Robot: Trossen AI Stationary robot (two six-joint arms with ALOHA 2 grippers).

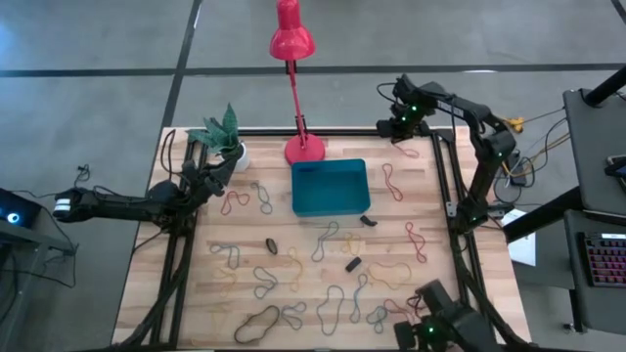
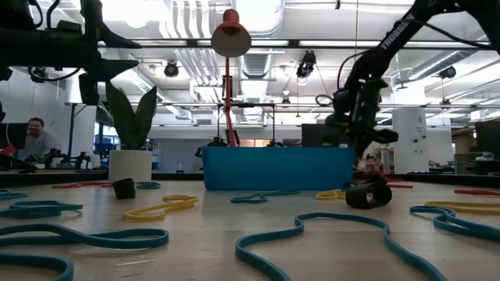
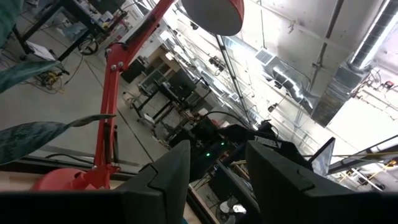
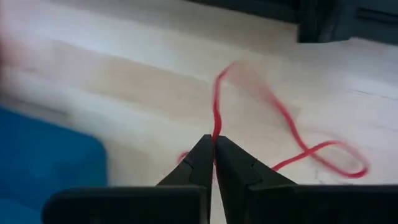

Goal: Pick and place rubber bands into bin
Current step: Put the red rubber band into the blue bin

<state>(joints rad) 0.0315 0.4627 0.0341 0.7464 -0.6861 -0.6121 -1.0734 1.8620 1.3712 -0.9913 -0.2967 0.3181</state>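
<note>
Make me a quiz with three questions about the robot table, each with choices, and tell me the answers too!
1. Where does the red lamp stand?
A. Just behind the bin
B. At the table's front edge
C. Inside the bin

2. What colour is the rubber band that the right gripper pinches?
A. Green
B. Red
C. Black

3. How is the left gripper?
A. Shut on a yellow band
B. Open, holding nothing
C. Shut on a leaf

Answers:
1 A: the high view shows the lamp's round base on the table right behind the teal bin.
2 B: the right wrist view shows a red strand between the closed fingers.
3 B: the left wrist view shows a gap between the fingers with nothing in it.
</note>
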